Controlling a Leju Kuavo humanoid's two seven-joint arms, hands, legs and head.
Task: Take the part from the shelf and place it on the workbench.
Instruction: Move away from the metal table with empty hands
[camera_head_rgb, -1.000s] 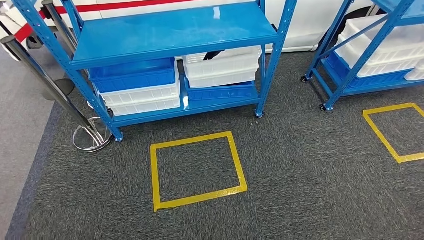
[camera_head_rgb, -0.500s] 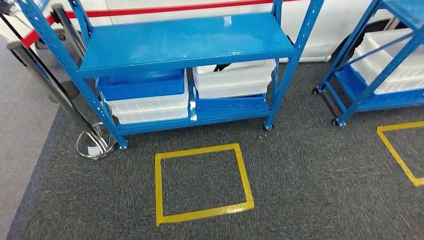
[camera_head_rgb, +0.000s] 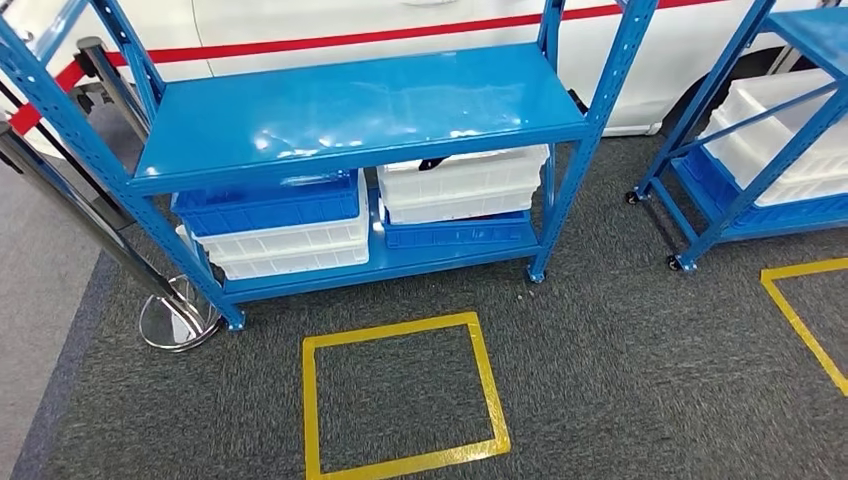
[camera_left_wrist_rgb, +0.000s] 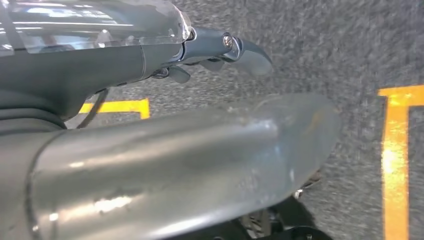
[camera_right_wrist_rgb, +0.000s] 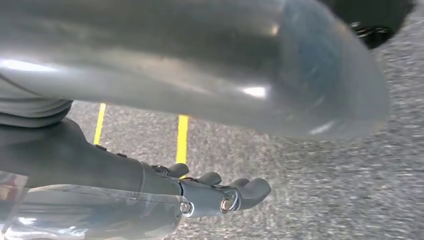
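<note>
A blue metal shelf (camera_head_rgb: 360, 105) stands ahead on the grey carpet. Its middle board is bare. On the bottom board sit a blue bin (camera_head_rgb: 265, 205) on white bins at the left and a white bin (camera_head_rgb: 465, 185) on a blue one at the right. A dark item (camera_head_rgb: 435, 163) pokes out at the top of that white bin, mostly hidden under the board. My left hand (camera_left_wrist_rgb: 220, 50) hangs over the carpet with its fingers stretched out and holds nothing. My right hand (camera_right_wrist_rgb: 220, 195) hangs the same way, with nothing in it.
A yellow tape square (camera_head_rgb: 400, 400) marks the floor in front of the shelf. A second blue shelf (camera_head_rgb: 760, 130) with white bins stands at the right, with another tape mark (camera_head_rgb: 800, 310) before it. A chrome barrier post (camera_head_rgb: 175, 320) stands at the left, a white vehicle (camera_head_rgb: 300, 30) behind.
The whole picture has shifted: the camera has come nearer the shelf, which now looks larger, and the tape square has slid down toward the bottom edge. Nothing on the shelf has moved.
</note>
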